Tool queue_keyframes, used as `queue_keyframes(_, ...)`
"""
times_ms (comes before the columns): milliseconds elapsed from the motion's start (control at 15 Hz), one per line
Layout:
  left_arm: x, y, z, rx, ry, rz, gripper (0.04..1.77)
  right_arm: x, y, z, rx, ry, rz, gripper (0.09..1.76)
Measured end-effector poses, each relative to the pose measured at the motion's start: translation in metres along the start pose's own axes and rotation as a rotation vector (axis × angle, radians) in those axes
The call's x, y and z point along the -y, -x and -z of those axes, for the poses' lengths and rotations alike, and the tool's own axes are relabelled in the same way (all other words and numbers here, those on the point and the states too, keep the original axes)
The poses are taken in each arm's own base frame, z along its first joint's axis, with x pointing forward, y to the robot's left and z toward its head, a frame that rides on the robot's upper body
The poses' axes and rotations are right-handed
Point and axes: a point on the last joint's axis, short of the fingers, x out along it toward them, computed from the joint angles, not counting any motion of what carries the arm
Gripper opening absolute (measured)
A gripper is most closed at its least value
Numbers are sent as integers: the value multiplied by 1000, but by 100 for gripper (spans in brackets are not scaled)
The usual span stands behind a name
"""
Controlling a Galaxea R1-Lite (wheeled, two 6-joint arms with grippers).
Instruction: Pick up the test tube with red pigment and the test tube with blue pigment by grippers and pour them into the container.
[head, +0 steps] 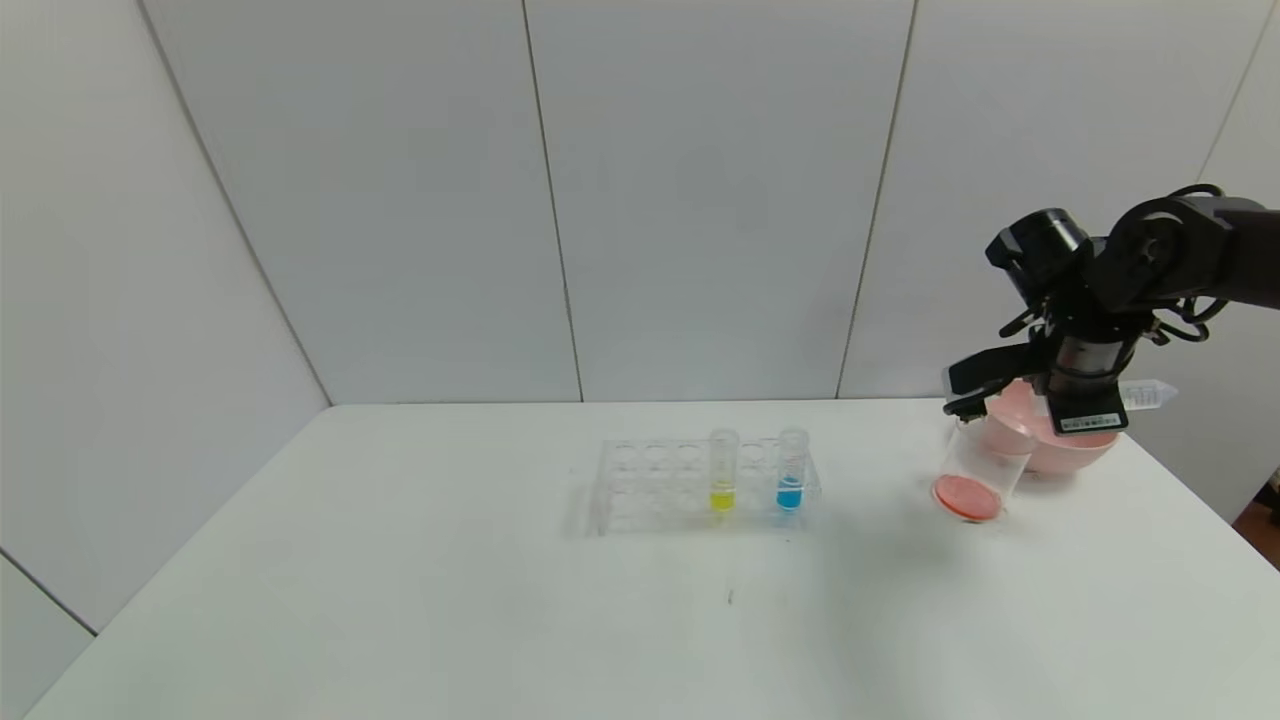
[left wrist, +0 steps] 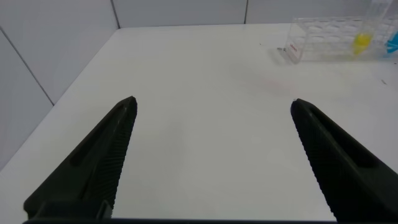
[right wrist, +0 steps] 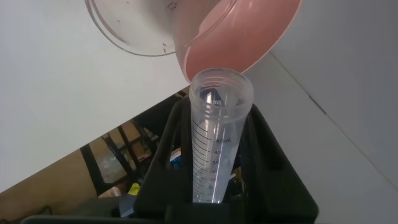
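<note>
My right gripper [head: 985, 392] is shut on a clear graduated test tube [head: 1150, 395], held tipped on its side over the container [head: 985, 465]. In the right wrist view the tube [right wrist: 217, 143] sits between the fingers [right wrist: 283, 162] and no red liquid shows in it; its mouth faces the container's rim [right wrist: 124, 34]. The container, a clear beaker, holds orange-red liquid [head: 966, 497] at its bottom. The test tube with blue pigment [head: 790, 470] stands upright in the clear rack [head: 650, 490]. My left gripper [left wrist: 212, 102] is open and empty above bare table, outside the head view.
A tube with yellow liquid [head: 722, 470] stands in the rack beside the blue one. A pink bowl [head: 1080, 450] sits right behind the beaker, near the table's right edge; it also shows in the right wrist view [right wrist: 249, 31]. The rack shows far off in the left wrist view [left wrist: 323, 40].
</note>
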Motion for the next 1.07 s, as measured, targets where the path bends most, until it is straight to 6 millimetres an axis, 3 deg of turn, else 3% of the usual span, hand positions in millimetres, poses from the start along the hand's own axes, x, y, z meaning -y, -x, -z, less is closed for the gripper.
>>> queue_keyframes(533, 0, 0, 0, 0, 0, 0, 176, -1, 1, -6, 19, -8, 6, 50)
queue_keyframes(667, 0, 0, 0, 0, 0, 0, 176, 5, 3, -5, 114, -67, 27, 50)
queue_keyframes(867, 0, 0, 0, 0, 0, 0, 176, 17, 0, 4, 400, -284, 24, 50)
queue_keyframes(1067, 0, 0, 0, 0, 0, 0, 176, 28, 3, 16, 545, -596, 10, 50)
